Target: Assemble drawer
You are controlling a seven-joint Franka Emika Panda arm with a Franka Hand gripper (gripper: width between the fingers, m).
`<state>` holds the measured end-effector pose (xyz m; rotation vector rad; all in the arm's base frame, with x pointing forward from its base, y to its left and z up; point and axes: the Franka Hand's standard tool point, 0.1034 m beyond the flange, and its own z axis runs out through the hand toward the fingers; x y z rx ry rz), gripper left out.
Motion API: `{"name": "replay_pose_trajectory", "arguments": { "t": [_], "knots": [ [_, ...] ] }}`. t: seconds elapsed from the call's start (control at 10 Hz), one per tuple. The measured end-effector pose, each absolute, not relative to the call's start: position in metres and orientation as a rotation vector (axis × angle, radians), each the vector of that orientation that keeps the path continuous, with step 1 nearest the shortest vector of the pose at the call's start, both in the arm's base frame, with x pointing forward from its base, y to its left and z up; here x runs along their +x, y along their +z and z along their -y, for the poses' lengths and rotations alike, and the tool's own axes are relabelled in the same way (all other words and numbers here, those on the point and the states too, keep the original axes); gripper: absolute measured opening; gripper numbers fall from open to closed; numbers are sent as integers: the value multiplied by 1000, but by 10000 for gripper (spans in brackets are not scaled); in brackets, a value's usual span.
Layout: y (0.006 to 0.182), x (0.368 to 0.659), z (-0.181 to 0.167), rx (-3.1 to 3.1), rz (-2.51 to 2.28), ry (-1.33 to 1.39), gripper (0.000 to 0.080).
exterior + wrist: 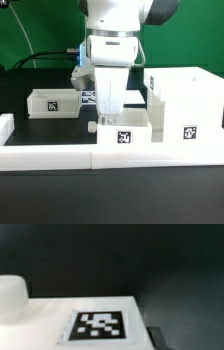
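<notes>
Drawer tray (52,102) alone at the exterior view's left; second tray (125,135) mid-front by the low border wall (45,152), gripper (108,118) down just above its rear, finger gap and any grasp impossible to tell; shell (185,105) at that view's right. Close up only from the wrist: a tag (98,325) on white plastic

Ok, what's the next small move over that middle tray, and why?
Probably make sure the jaws have the middle tray, then ease it toward the shell: they hang at its back edge, grip unclear, and it is not yet in the shell.
</notes>
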<state>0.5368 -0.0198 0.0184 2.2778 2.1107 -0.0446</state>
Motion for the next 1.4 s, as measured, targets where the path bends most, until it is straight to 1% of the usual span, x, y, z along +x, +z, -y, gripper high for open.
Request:
{"name": "replay_pose_trajectory", "arguments": {
  "t": [0.3,0.7,1.0,1.4],
  "knots": [
    [18,536,14,2259,-2129,-44,42],
    [17,536,15,2264,-2108,-26,42],
    [17,535,5,2194,-2178,-64,42],
    [16,534,6,2195,-2177,-64,42]
  ]
}}
